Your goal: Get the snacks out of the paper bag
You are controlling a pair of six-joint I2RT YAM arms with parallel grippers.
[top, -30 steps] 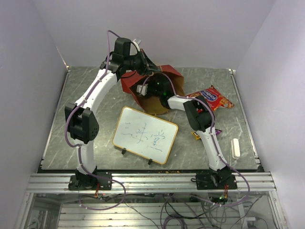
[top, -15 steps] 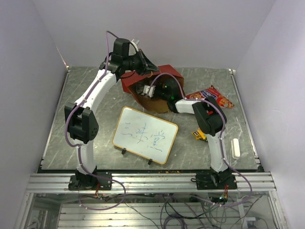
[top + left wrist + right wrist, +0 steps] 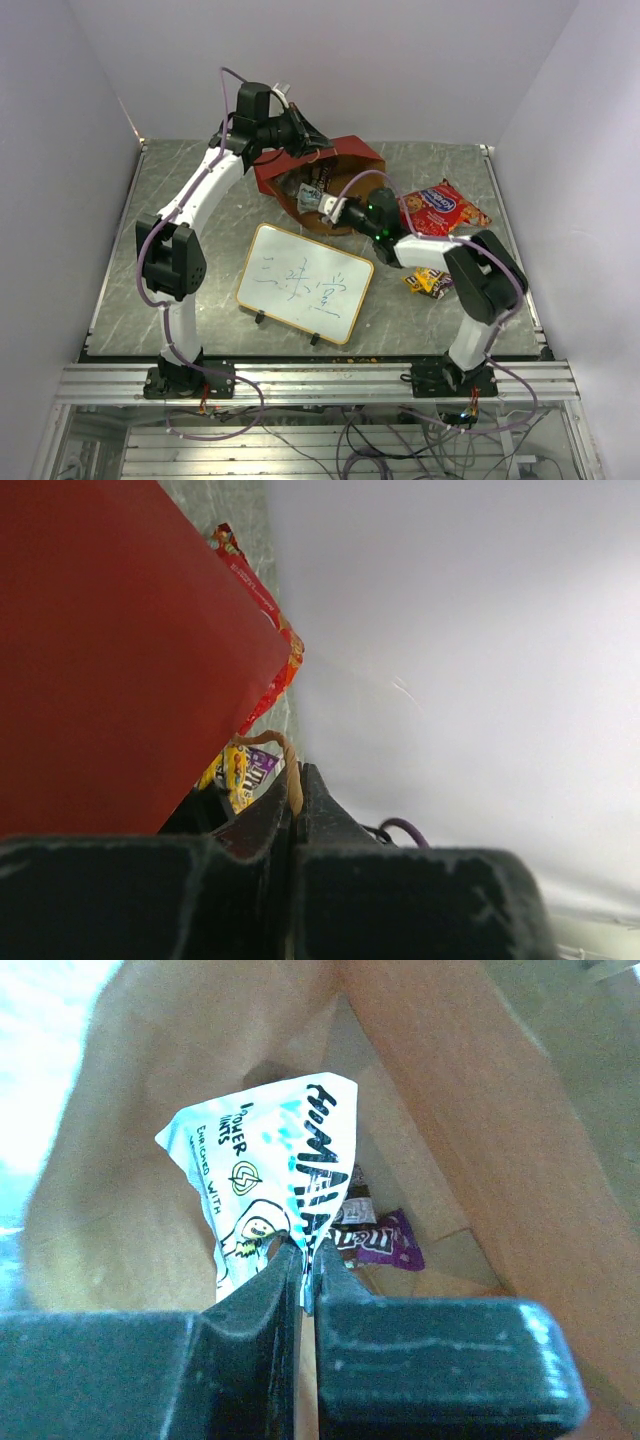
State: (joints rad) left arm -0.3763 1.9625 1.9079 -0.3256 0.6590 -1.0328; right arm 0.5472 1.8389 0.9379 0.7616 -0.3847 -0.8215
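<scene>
The paper bag (image 3: 345,160), red outside and brown inside, lies tipped with its mouth toward the whiteboard. My left gripper (image 3: 312,140) (image 3: 297,780) is shut on the bag's string handle (image 3: 287,770) and holds it up. At the mouth, my right gripper (image 3: 328,204) (image 3: 305,1255) is shut on a white snack packet (image 3: 265,1175) (image 3: 309,194) with black and teal print. A purple candy packet (image 3: 385,1242) lies deeper inside the bag. On the table outside it lie the red chip bag (image 3: 445,208) and a few small candy packets (image 3: 430,282).
A white gold-framed whiteboard (image 3: 305,283) with writing stands in front of the bag, near the middle. The right arm's elbow (image 3: 482,280) hangs over the right side of the table. White walls close in the table on three sides.
My right gripper has drawn back from deep in the bag to its mouth, bringing the white packet along. Its elbow swung right and toward the near edge. The left arm held still.
</scene>
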